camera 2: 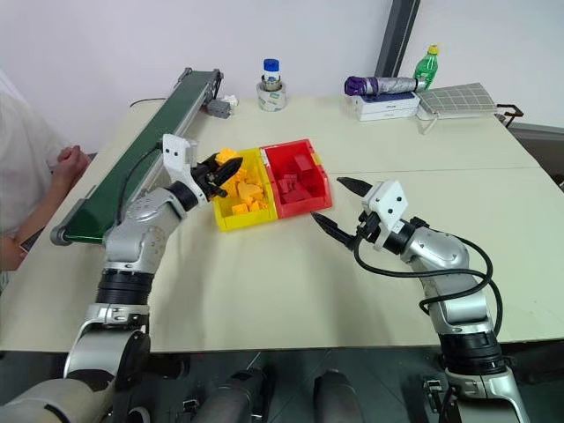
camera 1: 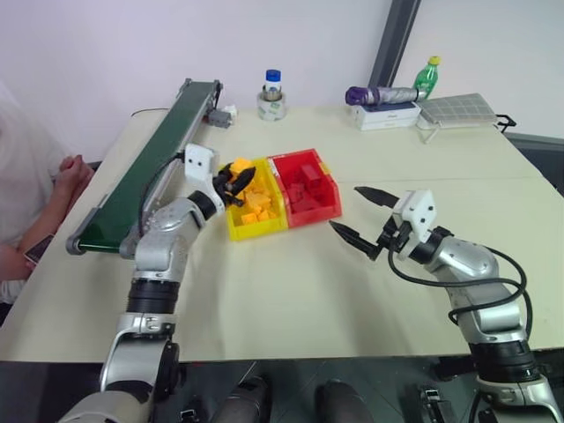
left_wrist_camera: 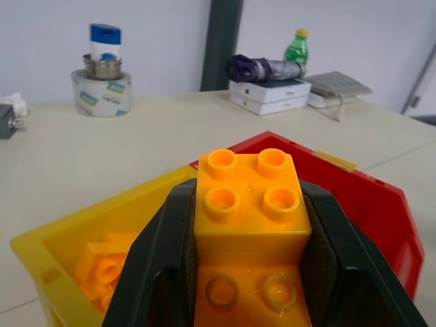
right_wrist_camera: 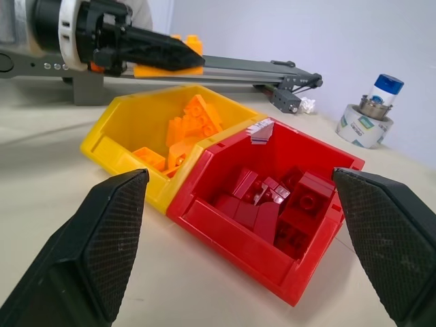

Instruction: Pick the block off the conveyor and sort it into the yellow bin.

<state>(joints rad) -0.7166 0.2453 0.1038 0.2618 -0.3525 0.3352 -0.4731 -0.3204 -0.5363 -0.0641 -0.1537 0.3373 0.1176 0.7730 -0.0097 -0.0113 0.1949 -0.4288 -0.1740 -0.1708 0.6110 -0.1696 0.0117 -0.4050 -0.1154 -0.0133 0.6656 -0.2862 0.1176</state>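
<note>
My left gripper [camera 1: 231, 180] is shut on the yellow-orange block [left_wrist_camera: 248, 204], its black fingers [left_wrist_camera: 160, 266] clamping both sides. It holds the block in the air above the left rim of the yellow bin [camera 1: 234, 231], which holds several orange blocks. The same held block [right_wrist_camera: 170, 68] also appears in the right wrist view, hanging over the bin. The conveyor [camera 1: 150, 163], with its dark green belt, runs along the table's left side behind that arm. My right gripper [camera 1: 345, 208] stands open and empty, just right of the bins, pointing at them.
A red bin [camera 1: 328, 207] with dark red blocks is joined to the yellow bin's right side. A person [camera 1: 35, 207] sits at the table's left edge by the conveyor. A tape roll with a bottle [camera 1: 273, 99], a folded umbrella [camera 1: 383, 94] and a green bottle [camera 1: 427, 75] stand at the back.
</note>
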